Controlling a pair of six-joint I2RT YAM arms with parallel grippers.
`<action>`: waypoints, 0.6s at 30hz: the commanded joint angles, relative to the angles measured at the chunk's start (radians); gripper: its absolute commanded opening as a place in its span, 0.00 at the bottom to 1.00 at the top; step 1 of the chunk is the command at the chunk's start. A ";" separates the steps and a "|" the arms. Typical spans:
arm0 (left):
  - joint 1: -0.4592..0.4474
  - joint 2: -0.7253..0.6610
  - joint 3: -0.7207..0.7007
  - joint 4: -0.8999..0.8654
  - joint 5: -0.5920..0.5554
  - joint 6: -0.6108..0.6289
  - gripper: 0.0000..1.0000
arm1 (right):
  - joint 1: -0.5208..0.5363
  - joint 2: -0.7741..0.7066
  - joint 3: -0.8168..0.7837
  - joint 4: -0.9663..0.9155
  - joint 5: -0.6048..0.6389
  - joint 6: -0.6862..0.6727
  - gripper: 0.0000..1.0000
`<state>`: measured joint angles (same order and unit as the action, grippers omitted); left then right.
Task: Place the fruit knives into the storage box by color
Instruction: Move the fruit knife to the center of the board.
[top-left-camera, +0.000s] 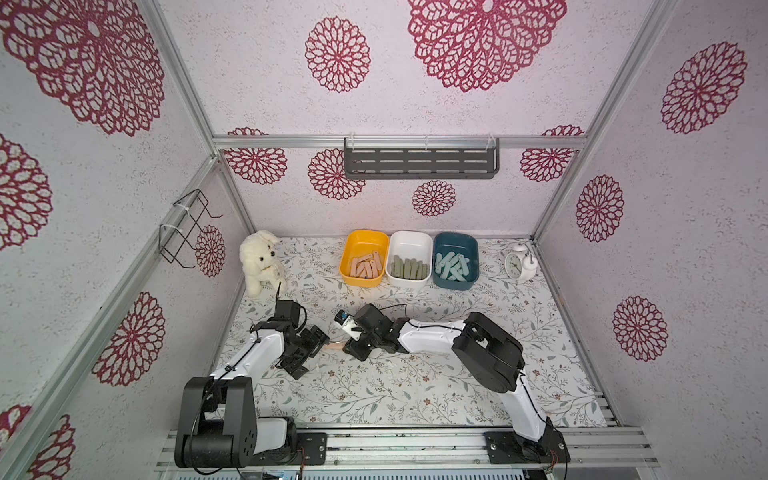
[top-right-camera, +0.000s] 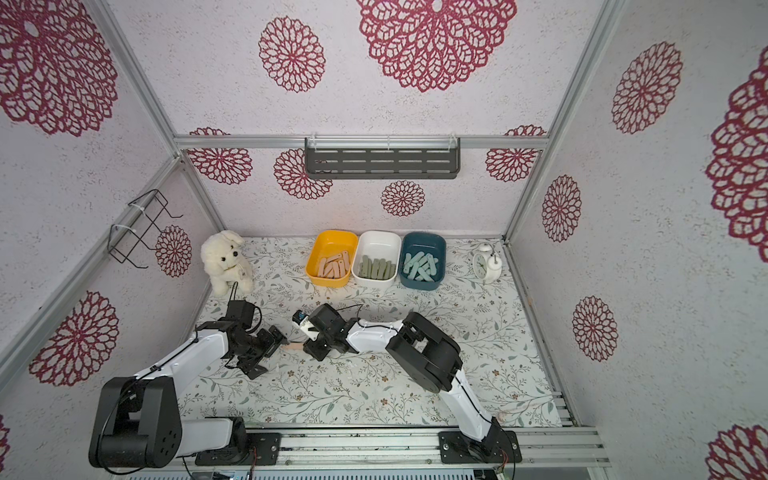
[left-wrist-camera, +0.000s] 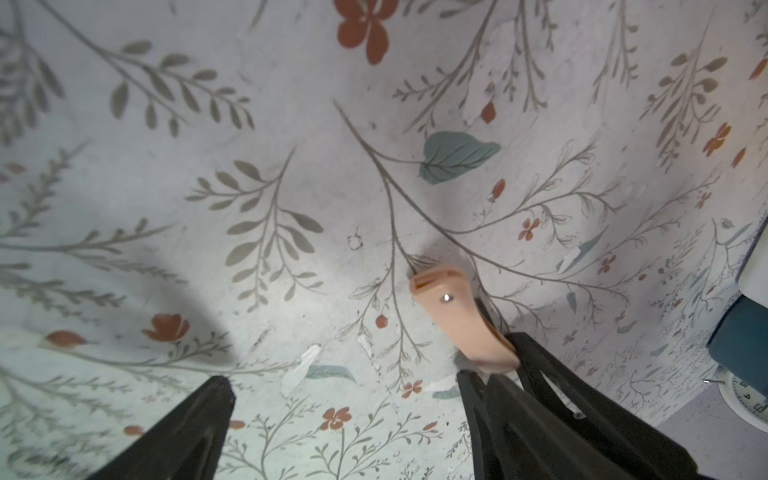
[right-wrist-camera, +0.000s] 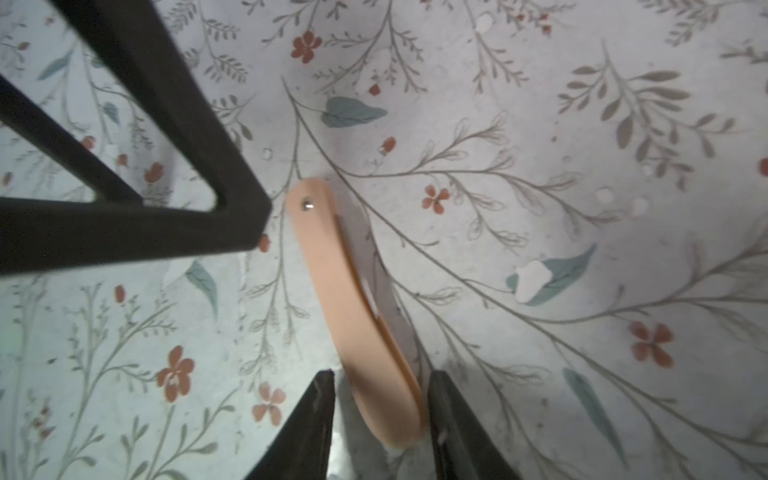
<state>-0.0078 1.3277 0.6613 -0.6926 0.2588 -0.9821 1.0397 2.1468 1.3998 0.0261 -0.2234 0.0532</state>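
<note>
One peach-pink fruit knife (right-wrist-camera: 353, 299) lies between the two arms near the middle of the table, also seen in both top views (top-left-camera: 336, 344) (top-right-camera: 294, 345). My right gripper (right-wrist-camera: 382, 376) straddles its near end, open, with a gap on one side. My left gripper (left-wrist-camera: 345, 382) stands wide open at the knife's other end, with nothing between its fingers. The storage box is three tubs at the back: yellow (top-left-camera: 365, 239) with pink knives (top-left-camera: 365, 266), white (top-left-camera: 409, 237) with olive knives (top-left-camera: 409, 268), dark teal (top-left-camera: 455, 237) with mint knives (top-left-camera: 452, 266).
A white plush dog (top-left-camera: 259, 259) sits at the back left and a white alarm clock (top-left-camera: 517, 262) at the back right. A grey slotted shelf (top-left-camera: 419, 158) hangs on the back wall, a black wire rack (top-left-camera: 187, 228) on the left wall.
</note>
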 joint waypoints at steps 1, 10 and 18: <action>-0.005 -0.038 -0.013 0.011 -0.007 -0.031 0.99 | 0.036 0.026 -0.033 -0.132 -0.077 0.016 0.41; -0.038 -0.027 -0.017 0.043 -0.029 -0.056 0.96 | 0.114 0.028 -0.019 -0.128 -0.133 0.014 0.39; -0.170 0.098 0.142 -0.075 -0.168 0.083 0.93 | -0.033 -0.229 -0.263 -0.043 -0.128 0.072 0.51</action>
<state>-0.1295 1.4006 0.7155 -0.7387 0.1711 -0.9802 1.0702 2.0102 1.2118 0.0391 -0.3286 0.1017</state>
